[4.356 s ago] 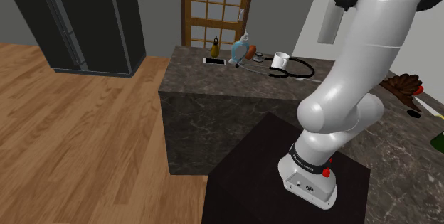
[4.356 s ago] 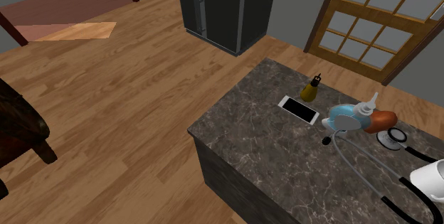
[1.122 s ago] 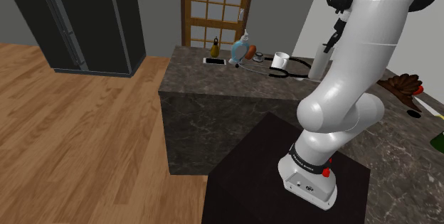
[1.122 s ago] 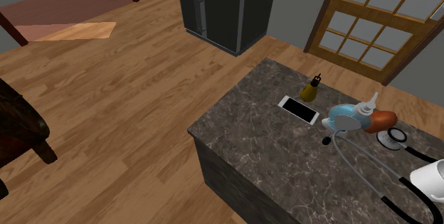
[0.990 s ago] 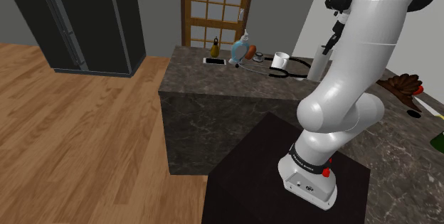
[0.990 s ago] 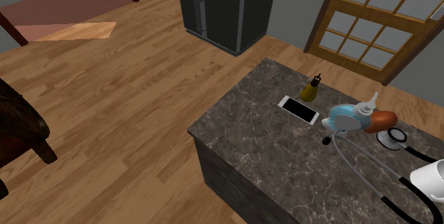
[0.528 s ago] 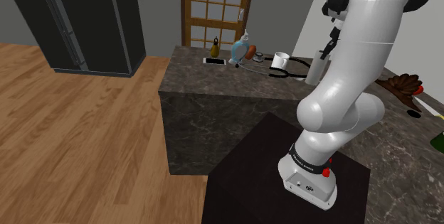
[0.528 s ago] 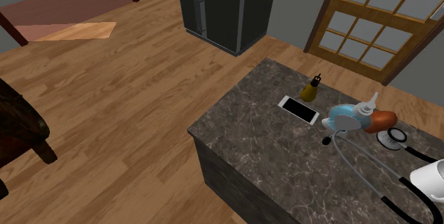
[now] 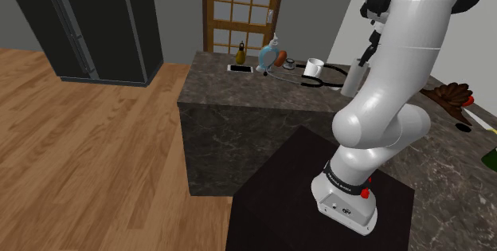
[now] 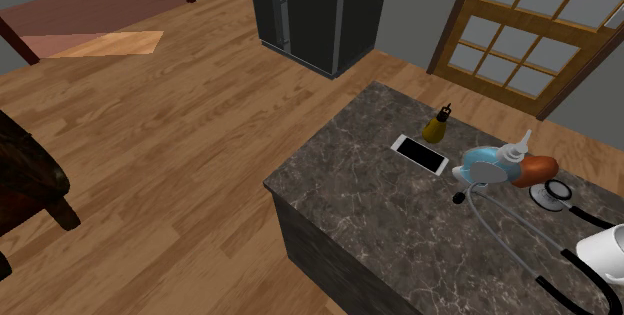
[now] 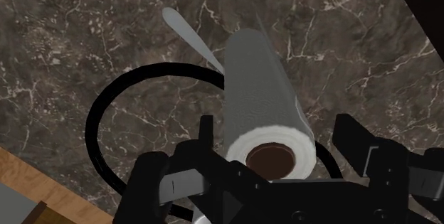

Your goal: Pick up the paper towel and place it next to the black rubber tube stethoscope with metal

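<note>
The paper towel [image 11: 264,102], a white roll with a brown core, stands upright on the dark marble counter [image 11: 85,30]. My gripper [image 11: 277,139] is open around its top: the fingers [image 11: 351,136] stand apart, and one is clear of the roll. The stethoscope's black tube [image 11: 95,113] loops on the counter right beside and behind the roll. In the shoulder view the roll [image 9: 351,79] stands under the gripper [image 9: 366,55], just to the right of the stethoscope [image 9: 328,78]. The stethoscope's metal chest piece [image 10: 551,192] lies near the counter's far side.
A white mug [image 9: 314,67] stands inside the stethoscope's loop. Further along the counter are a phone [image 10: 419,154], a small yellow bottle [image 10: 437,124] and a blue and orange object [image 10: 500,167]. A brown feathery thing [image 9: 451,96] lies at the shoulder view's right.
The hand and the roll have come down slightly and toward the shoulder view's left, nearer the stethoscope. Nothing else on the counter has moved.
</note>
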Robot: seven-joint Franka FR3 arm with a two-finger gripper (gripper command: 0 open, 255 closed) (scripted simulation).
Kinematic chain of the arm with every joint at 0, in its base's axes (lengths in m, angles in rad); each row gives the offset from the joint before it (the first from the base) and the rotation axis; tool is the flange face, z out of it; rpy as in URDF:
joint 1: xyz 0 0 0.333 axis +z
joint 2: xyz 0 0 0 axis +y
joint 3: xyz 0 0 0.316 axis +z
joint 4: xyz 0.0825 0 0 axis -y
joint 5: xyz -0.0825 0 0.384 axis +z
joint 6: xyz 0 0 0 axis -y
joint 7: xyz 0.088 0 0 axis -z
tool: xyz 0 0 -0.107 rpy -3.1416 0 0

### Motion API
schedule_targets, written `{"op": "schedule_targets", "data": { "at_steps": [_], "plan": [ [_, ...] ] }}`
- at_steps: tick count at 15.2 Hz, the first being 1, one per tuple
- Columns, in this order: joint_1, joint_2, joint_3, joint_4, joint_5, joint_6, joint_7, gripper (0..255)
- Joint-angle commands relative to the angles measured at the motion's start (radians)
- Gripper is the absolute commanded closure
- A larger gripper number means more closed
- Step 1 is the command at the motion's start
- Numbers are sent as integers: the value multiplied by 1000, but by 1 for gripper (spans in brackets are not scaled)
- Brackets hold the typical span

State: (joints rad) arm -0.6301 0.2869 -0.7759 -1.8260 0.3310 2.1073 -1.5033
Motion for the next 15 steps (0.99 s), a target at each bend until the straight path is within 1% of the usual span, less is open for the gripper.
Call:
{"op": "schedule_targets", "data": {
  "at_steps": [1,4,8,15],
  "plan": [
    [0,0,0,0,0,0,0,0],
    [0,0,0,0,0,0,0,0],
    [15,-59,-23,62,-57,-101,37,0],
    [15,-60,-22,62,-58,-101,37,0]
  ]
}}
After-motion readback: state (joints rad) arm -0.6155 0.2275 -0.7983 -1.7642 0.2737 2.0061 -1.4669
